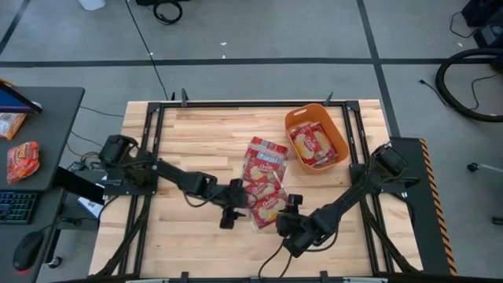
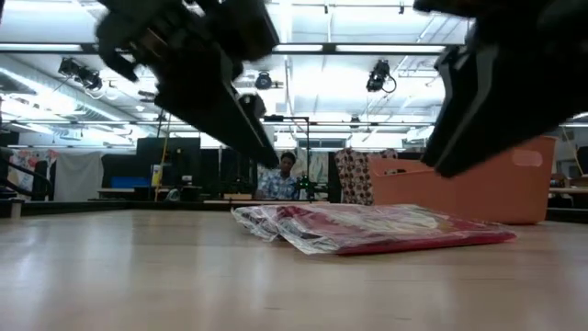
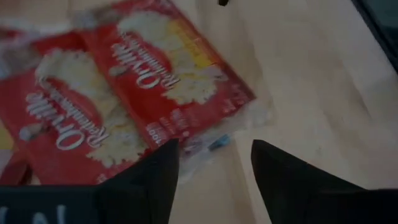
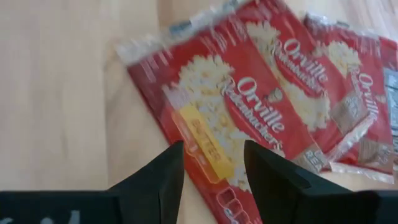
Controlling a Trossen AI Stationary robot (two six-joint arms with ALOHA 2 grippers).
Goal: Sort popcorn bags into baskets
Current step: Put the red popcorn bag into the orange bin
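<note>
Several red popcorn bags (image 1: 263, 177) lie overlapping in a pile at the table's middle, flat on the wood (image 2: 367, 228). More bags (image 1: 314, 144) lie inside the orange basket (image 1: 295, 118) at the far right. My left gripper (image 1: 229, 218) hovers open at the pile's near-left corner, and a bag's clear sealed edge (image 3: 208, 144) shows just ahead of its fingers (image 3: 214, 149). My right gripper (image 1: 291, 206) is open at the pile's near-right side, its fingers above the nearest bag's yellow label (image 4: 202, 146). In the low view both stand above the bags.
A side table at the left carries an orange-red snack pouch (image 1: 22, 159), a keyboard and a mouse. Bare wood spreads to the left of the pile and along the near edge. The low view shows a person (image 2: 287, 170) far behind the table.
</note>
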